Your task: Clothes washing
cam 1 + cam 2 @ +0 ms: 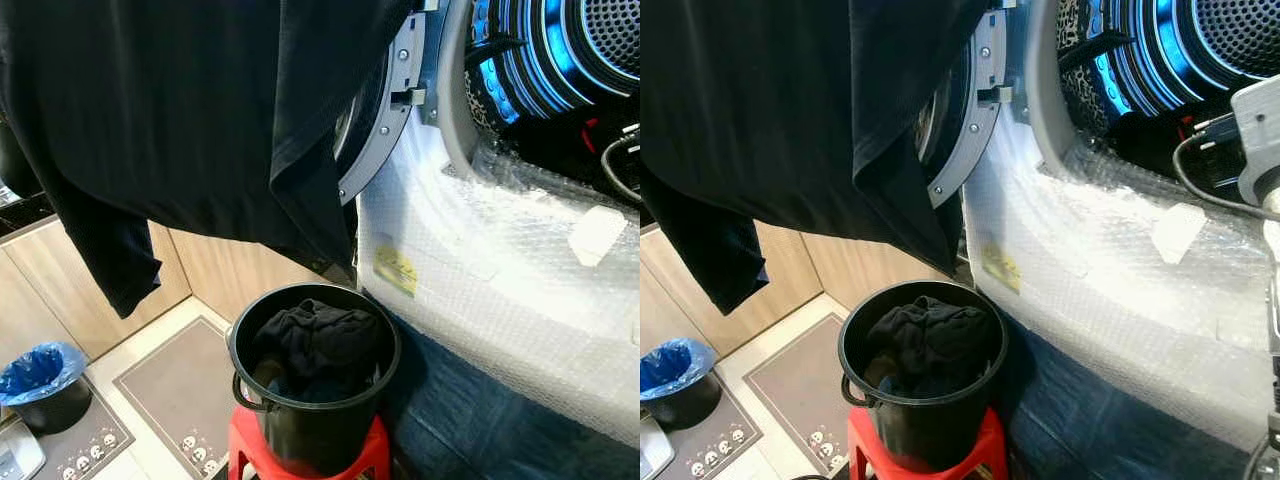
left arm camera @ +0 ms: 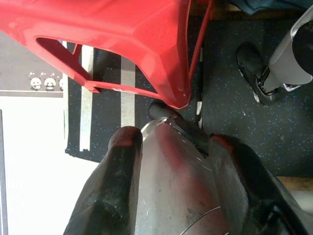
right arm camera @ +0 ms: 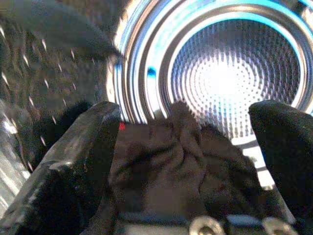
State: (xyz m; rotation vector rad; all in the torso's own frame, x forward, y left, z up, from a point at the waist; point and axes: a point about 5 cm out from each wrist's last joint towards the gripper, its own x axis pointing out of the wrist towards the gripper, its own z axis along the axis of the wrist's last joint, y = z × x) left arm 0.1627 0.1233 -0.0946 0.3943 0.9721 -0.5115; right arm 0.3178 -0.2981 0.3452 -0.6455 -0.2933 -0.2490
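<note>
A large black garment (image 1: 200,110) hangs across the upper left, close to my head, with a sleeve dangling down. Below it a black bucket (image 1: 315,430) holding dark clothes (image 1: 315,340) stands on a red stool (image 1: 250,450). The washing machine's door (image 1: 385,110) is swung open and its drum (image 1: 570,50) glows blue. My right gripper (image 3: 190,127) is at the drum's mouth, open, with bunched dark cloth (image 3: 181,171) lying between its fingers. Part of my right arm (image 1: 1260,130) shows at the machine's opening. My left gripper (image 2: 173,139) hangs low beside the red stool (image 2: 122,34), open, pointing at the floor.
Bubble wrap (image 1: 500,290) covers the machine's front. A bin with a blue bag (image 1: 40,375) stands at the lower left, beside a grey mat (image 1: 180,390). Wooden cabinets (image 1: 60,280) line the left. My own foot (image 2: 254,63) rests on the dark floor by the stool.
</note>
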